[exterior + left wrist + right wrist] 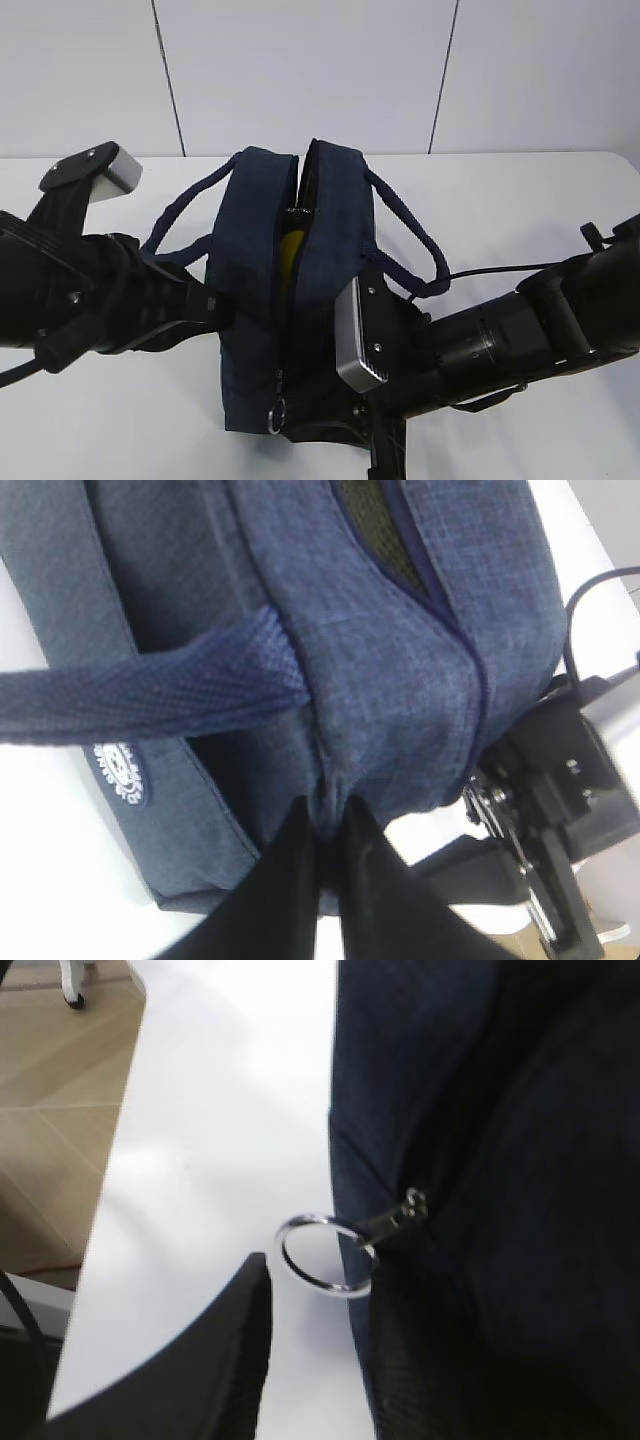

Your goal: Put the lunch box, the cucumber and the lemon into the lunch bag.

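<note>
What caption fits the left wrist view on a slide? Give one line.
Left pincer shut, pinching the navy fabric of the lunch bag below its partly open zipper.

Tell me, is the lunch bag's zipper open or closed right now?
Open. The lunch bag gapes along its top, with something yellow showing inside, and the ring pull sits at the near end of the zipper.

Bag [500, 1160]: dark navy fabric, fills the right of my view. Ring pull [325, 1257]: metal, hanging off the bag's edge over the white table [220, 1110]. One of my fingers [225, 1360]: black, just left of the ring, apart from it. Wooden floor [50, 1110] beyond.
</note>
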Motion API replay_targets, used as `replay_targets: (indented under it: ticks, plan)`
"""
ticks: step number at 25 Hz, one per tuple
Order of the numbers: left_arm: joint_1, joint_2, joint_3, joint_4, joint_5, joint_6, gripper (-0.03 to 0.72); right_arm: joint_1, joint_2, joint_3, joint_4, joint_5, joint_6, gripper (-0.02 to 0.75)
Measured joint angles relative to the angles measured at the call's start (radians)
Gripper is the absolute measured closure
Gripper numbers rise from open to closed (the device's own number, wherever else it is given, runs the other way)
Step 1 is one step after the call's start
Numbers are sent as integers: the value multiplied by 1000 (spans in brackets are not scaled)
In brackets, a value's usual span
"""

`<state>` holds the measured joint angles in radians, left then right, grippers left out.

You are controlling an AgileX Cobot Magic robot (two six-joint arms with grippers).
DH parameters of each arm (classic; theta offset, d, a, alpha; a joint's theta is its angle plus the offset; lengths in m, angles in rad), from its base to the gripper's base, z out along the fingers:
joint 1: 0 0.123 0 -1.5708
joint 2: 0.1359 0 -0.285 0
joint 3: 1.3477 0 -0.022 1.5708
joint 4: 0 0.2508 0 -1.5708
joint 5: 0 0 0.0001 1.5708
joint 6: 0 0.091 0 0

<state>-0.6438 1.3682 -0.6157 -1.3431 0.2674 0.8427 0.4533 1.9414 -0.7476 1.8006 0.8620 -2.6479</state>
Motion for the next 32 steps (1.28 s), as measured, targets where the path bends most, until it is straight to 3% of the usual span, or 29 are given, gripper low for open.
replay_targets:
  ticks: [5, 21, 32]
  plan:
    - [0, 0, 0, 0, 0, 0, 681, 24, 0, 0, 0, 51, 0, 496]
    - [0, 0, 0, 0, 0, 0, 681, 33, 0, -10, 4, -123, -2, 496]
    - [0, 0, 0, 0, 0, 0, 681, 33, 0, -30, 4, -146, -2, 496]
